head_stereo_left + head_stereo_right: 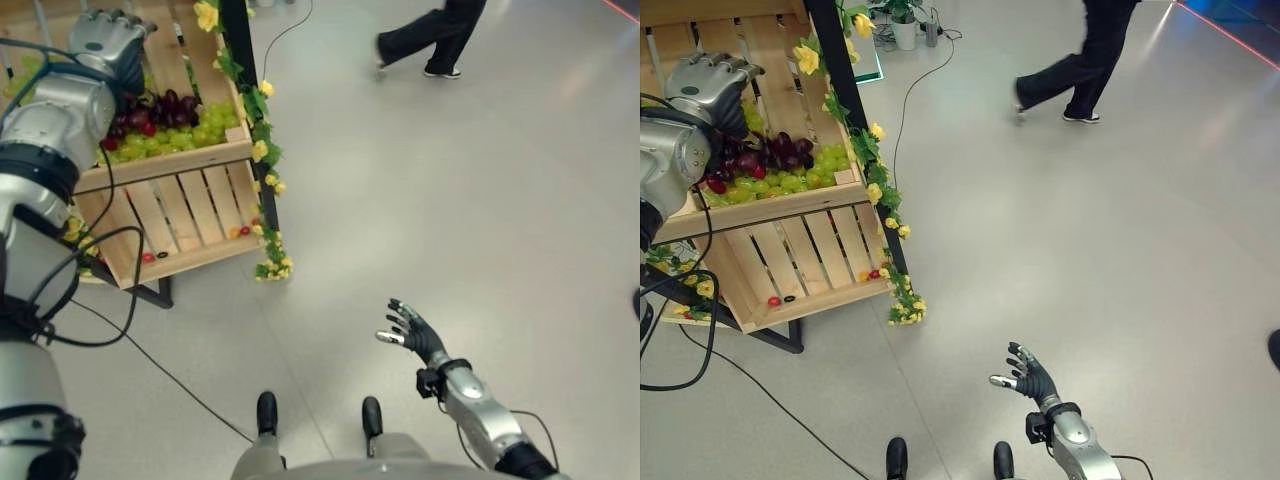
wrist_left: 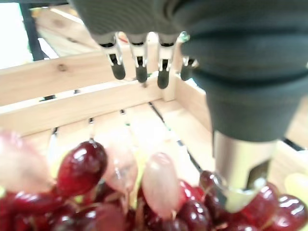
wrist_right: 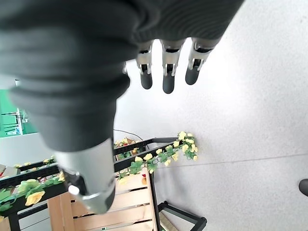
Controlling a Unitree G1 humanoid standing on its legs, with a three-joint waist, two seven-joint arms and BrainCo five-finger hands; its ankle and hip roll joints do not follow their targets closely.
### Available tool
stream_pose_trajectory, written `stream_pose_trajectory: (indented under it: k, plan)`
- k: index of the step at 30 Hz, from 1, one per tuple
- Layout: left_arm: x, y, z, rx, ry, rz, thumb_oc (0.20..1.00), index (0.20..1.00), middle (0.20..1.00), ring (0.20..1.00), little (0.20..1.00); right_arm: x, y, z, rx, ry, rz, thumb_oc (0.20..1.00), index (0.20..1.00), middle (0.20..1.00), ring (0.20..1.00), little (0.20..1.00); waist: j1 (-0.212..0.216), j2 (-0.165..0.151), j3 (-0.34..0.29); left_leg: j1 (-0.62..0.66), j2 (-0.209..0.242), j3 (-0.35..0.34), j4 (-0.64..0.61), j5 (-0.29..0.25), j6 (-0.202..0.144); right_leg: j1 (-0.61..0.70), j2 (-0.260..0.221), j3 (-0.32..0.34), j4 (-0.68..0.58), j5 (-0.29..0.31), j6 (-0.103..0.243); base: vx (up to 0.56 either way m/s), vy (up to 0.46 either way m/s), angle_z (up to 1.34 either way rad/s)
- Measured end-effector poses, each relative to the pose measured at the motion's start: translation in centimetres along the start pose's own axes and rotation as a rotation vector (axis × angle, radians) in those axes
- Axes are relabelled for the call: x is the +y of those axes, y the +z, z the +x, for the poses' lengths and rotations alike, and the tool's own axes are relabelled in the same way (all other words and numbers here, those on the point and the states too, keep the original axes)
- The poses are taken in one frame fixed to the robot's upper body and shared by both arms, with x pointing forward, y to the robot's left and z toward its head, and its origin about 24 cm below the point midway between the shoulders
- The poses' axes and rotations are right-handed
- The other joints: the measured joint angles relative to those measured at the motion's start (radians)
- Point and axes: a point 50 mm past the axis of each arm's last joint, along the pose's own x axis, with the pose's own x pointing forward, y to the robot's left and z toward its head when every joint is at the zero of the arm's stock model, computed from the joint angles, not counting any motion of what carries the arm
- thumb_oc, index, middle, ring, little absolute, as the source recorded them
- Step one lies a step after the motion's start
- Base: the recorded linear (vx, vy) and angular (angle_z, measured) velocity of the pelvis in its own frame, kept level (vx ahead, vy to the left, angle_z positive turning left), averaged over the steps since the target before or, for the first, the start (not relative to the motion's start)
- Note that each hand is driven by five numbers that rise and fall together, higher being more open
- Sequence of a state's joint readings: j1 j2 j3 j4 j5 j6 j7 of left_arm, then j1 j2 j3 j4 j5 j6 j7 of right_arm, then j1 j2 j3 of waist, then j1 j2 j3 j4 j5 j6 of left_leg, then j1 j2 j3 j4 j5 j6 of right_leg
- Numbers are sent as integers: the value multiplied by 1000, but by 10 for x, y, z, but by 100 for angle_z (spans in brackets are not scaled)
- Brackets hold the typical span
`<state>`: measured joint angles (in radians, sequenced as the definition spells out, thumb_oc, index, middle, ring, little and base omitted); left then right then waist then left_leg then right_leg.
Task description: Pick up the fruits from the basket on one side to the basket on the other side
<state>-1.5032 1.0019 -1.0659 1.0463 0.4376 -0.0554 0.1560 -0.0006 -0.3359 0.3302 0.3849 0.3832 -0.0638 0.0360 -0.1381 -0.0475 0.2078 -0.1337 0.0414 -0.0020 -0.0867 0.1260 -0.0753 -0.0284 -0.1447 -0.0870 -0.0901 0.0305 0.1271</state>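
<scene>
**Left hand above the grapes, nothing gripped now**

The wooden crate [image 1: 770, 215] on the stand holds green grapes [image 1: 175, 140] and dark red grapes [image 2: 82, 166]. The left hand [image 1: 105, 40] hovers over the red bunch with fingers [image 2: 139, 72] extended and holding nothing. The right hand [image 1: 410, 330] hangs open over the floor, well apart. A likely risk: a shallow grip pulls loose berries, and the bunch drops back.
</scene>
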Motion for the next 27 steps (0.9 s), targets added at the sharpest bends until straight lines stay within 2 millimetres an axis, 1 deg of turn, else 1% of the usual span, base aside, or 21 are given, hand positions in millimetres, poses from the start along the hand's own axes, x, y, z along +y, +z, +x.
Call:
stream_pose_trajectory:
  k: [4, 5, 7, 9, 10, 12, 13, 14, 15, 16, 17, 18, 19, 20, 21, 22, 23, 24, 25, 26, 27]
  plan:
    - [-2, -10, -1, 46, -33, -13, 1000, 1000, 1000, 1000, 1000, -1, 1, 0, -3, -2, 2, 1000, 1000, 1000, 1000, 1000, -1, 4, 8, 11, -1, -1, 0, 0, 0, 13, -1, -5, 0, 0, 0, 27, 6, 2]
    - [-2, -12, -2, 56, -33, -60, 1000, 1000, 1000, 1000, 1000, 0, 3, 2, -9, 1, -1, 1000, 1000, 1000, 1000, 1000, 5, 3, 15, 20, -2, -1, 0, 0, 0, 24, -1, -6, 0, 0, 0, 0, 0, 0]
    - [-1, -20, -4, 107, 2, -286, 1000, 1000, 1000, 1000, 1000, 0, 7, 4, -19, 9, -3, 1000, 1000, 1000, 1000, 1000, 10, 7, 19, 26, -1, -1, 0, -1, 0, 29, -1, -7, 0, -1, 0, 16, 5, 0]
    - [-7, -35, -10, 185, 38, -566, 1000, 1000, 1000, 1000, 1000, 1, 7, 4, -16, 19, -1, 1000, 1000, 1000, 1000, 1000, 14, 9, 21, 36, 0, -2, -1, -1, -1, 40, 0, -10, 0, -1, 0, 12, -2, 2]
    - [-15, -43, -16, 235, 66, -779, 1000, 1000, 1000, 1000, 1000, 1, 5, 3, -9, 19, 3, 1000, 1000, 1000, 1000, 1000, 17, 11, 22, 45, 1, -4, -1, -2, -2, 51, -1, -14, -1, -2, 0, 16, -4, 5]
    - [-27, -48, -24, 256, 86, -950, 1000, 1000, 1000, 1000, 1000, 0, 3, 3, 8, 14, 7, 1000, 1000, 1000, 1000, 1000, 17, 11, 22, 55, 2, -5, -1, -2, -3, 61, 0, -16, -1, -3, -1, 8, -2, 5]
    - [-28, -47, -25, 250, 89, -983, 1000, 1000, 1000, 1000, 1000, 0, 3, 3, 9, 11, 6, 1000, 1000, 1000, 1000, 1000, 29, 10, 22, 53, 2, -9, -1, -2, -3, 61, 1, -18, -1, -3, -1, 6, -9, 7]
    - [-29, -40, -32, 190, 133, -1114, 1000, 1000, 1000, 1000, 1000, -2, 2, 2, 10, -1, 8, 1000, 1000, 1000, 1000, 1000, 43, 12, 23, 52, 2, -14, -1, -2, -3, 62, 1, -22, -1, -2, -1, 2, -8, 4]
    - [-29, -35, -38, 145, 160, -1174, 1000, 1000, 1000, 1000, 1000, -4, 2, 1, 9, -10, 9, 1000, 1000, 1000, 1000, 1000, 46, 11, 24, 53, 2, -14, -1, -2, -3, 63, 1, -22, -1, -2, -1, 3, -12, 7]
    - [-31, -16, -58, 11, 214, -1352, 1000, 1000, 1000, 1000, 1000, -9, -3, -4, 14, -47, 40, 1000, 1000, 1000, 1000, 1000, 57, 11, 24, 53, -2, -25, -1, -2, -2, 65, 0, -34, -1, -3, 0, 1, -2, 6]
    - [-32, -9, -72, -63, 233, -1418, 1000, 1000, 1000, 1000, 1000, -10, -2, -4, 7, -59, 45, 1000, 1000, 1000, 1000, 1000, 53, 10, 25, 53, -2, -26, -1, -2, -2, 66, -1, -32, -1, -4, -1, 4, 9, 9]
    - [-42, 8, -82, -111, 202, -1474, 1000, 1000, 1000, 1000, 1000, -14, -7, -8, 21, -90, 47, 1000, 1000, 1000, 1000, 1000, 69, 7, 25, 53, -1, -27, -1, -2, -2, 67, 0, -32, -1, -5, -1, 9, 12, 4]
    - [-53, 13, -102, -112, 187, -1534, 1000, 1000, 1000, 1000, 1000, -14, -5, -10, 14, -106, 59, 1000, 1000, 1000, 1000, 1000, 89, 2, 28, 54, -1, -28, -1, -4, -4, 67, 1, -37, -1, -5, 0, 0, 0, 0]
    - [-57, 16, -118, -126, 205, -1589, 1000, 1000, 1000, 1000, 1000, -14, -2, -11, -7, -116, 71, 1000, 1000, 1000, 1000, 1000, 84, 1, 28, 56, -2, -25, 0, -6, -4, 67, -1, -35, -1, -6, 1, 0, 0, 0]
    - [-63, 27, -129, -149, 210, -1649, 1000, 1000, 1000, 1000, 1000, -18, -4, -14, -12, -139, 78, 1000, 1000, 1000, 1000, 1000, 83, 0, 28, 57, -4, -28, -1, -5, -2, 71, -4, -34, -1, -7, 2, 17, 13, 11]
    - [-71, 36, -134, -145, 179, -1682, 1000, 1000, 1000, 1000, 1000, -20, -6, -14, 7, -144, 66, 1000, 1000, 1000, 1000, 1000, 95, -2, 29, 55, -5, -30, 0, -4, 0, 75, -4, -37, -1, -8, 2, 20, 29, 10]
    - [-77, 37, -151, -118, 191, -1736, 1000, 1000, 1000, 1000, 1000, -21, -4, -15, -4, -157, 76, 1000, 1000, 1000, 1000, 1000, 101, -11, 32, 56, -5, -29, 0, -5, -1, 74, -3, -36, -1, -9, 3, 22, 37, 9]
    - [-81, 50, -171, -113, 224, -1856, 1000, 1000, 1000, 1000, 1000, -24, 1, -17, -40, -193, 98, 1000, 1000, 1000, 1000, 1000, 104, -16, 31, 57, -7, -29, 0, -4, 0, 75, -5, -34, -1, -9, 4, 15, 36, 2]
    - [-83, 58, -178, -118, 223, -1907, 1000, 1000, 1000, 1000, 1000, -26, 1, -18, -41, -201, 96, 1000, 1000, 1000, 1000, 1000, 108, -18, 31, 57, -8, -29, 0, -3, 1, 77, -8, -35, -1, -10, 5, 10, 34, 6]
    - [-87, 74, -184, -134, 174, -1963, 1000, 1000, 1000, 1000, 1000, -26, 1, -18, -42, -204, 95, 1000, 1000, 1000, 1000, 1000, 111, -27, 30, 58, -9, -29, 0, -3, 1, 77, -7, -34, -1, -10, 5, 3, 24, 4]
    - [-89, 82, -186, -142, 155, -1992, 1000, 1000, 1000, 1000, 1000, -26, 2, -18, -48, -203, 95, 1000, 1000, 1000, 1000, 1000, 110, -30, 29, 58, -8, -28, 0, -3, 1, 75, -6, -33, -1, -10, 5, -20, 48, 0]
